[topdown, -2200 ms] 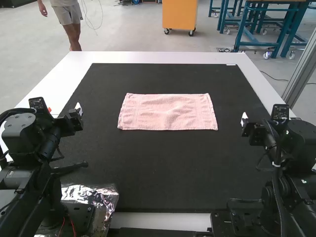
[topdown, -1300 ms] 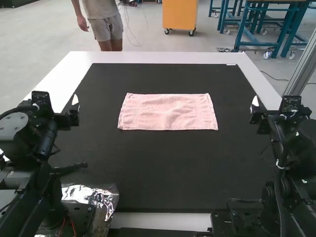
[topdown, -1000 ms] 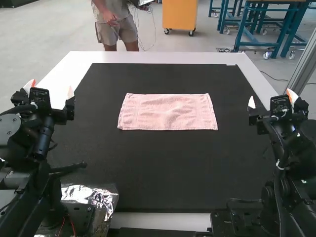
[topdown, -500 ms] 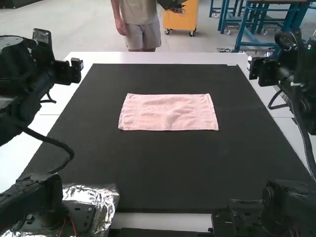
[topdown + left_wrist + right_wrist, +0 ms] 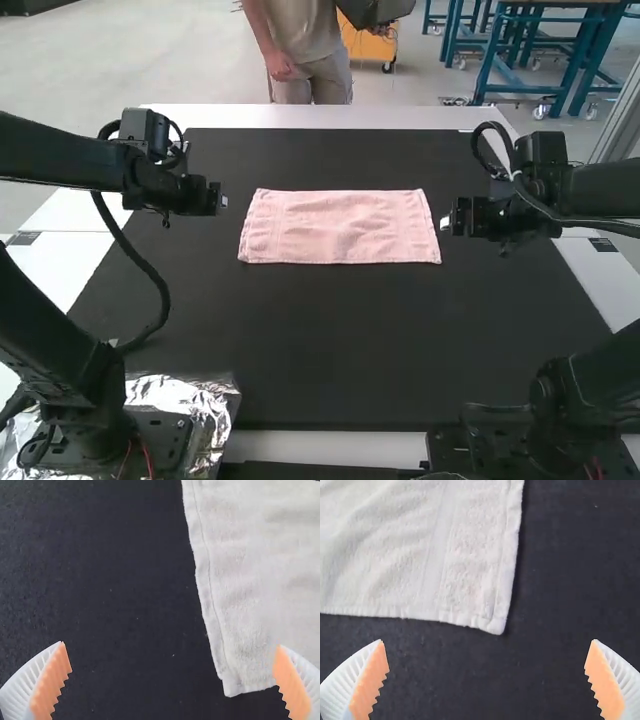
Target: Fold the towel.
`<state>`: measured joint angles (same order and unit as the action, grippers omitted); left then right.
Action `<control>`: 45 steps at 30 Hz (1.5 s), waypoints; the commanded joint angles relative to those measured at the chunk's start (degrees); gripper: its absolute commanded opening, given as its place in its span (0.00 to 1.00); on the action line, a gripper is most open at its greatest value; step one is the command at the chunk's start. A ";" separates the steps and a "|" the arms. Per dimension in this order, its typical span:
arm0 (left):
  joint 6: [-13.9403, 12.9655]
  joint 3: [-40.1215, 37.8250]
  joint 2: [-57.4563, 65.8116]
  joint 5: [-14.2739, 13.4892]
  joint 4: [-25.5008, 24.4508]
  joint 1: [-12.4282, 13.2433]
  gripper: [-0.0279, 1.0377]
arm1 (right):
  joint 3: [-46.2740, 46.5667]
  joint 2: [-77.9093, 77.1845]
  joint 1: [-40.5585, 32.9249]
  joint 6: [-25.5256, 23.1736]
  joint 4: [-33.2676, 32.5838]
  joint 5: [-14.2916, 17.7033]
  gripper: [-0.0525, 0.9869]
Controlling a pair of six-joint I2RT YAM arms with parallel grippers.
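Seen from above, with twelve o'clock at the table's far edge, a pink, rectangular terry towel (image 5: pixel 340 228) lies flat, slightly rippled, its hems stitched and a woven band near its three o'clock end. It rests just twelve o'clock of the centre of a black, fine-textured mat (image 5: pixel 340 330) on a smooth white table (image 5: pixel 330 117). The left gripper (image 5: pixel 222 200) is near the towel's ten o'clock side, the right gripper (image 5: pixel 445 222) near three o'clock; both have white, ribbed fingers spread wide, with orange, toothed pads (image 5: pixel 55 680). Crinkled silver foil (image 5: pixel 205 400) occupies seven o'clock; a black cable (image 5: pixel 164 300) curves across eight.
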<state>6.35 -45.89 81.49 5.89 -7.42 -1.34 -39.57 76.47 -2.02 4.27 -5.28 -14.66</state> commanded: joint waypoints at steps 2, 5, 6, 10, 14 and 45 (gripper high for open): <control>1.47 -4.03 5.61 1.93 2.32 -1.12 0.91 | -4.11 2.99 -0.61 -0.85 3.61 -2.48 0.92; 1.30 -5.70 9.82 1.49 4.96 -1.82 0.91 | -6.31 8.00 -2.20 -0.76 4.84 -2.22 0.92; 1.21 -6.23 11.14 1.49 5.84 -2.00 0.91 | -7.19 9.67 -2.81 -0.76 5.19 -1.78 0.92; 0.86 -9.22 15.98 0.97 8.91 -2.26 0.91 | -10.44 15.20 -4.57 -0.23 8.97 0.07 0.92; -0.20 -12.47 20.81 0.44 10.76 -2.35 0.91 | -14.30 21.44 -6.06 -0.14 11.08 1.21 0.92; -6.26 -28.91 42.08 -2.02 14.72 -2.35 0.90 | -42.43 52.29 -5.62 3.55 12.05 6.04 0.92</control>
<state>1.06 -72.97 123.37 4.29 6.72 -3.38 -79.55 128.62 -7.66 7.25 6.70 -9.54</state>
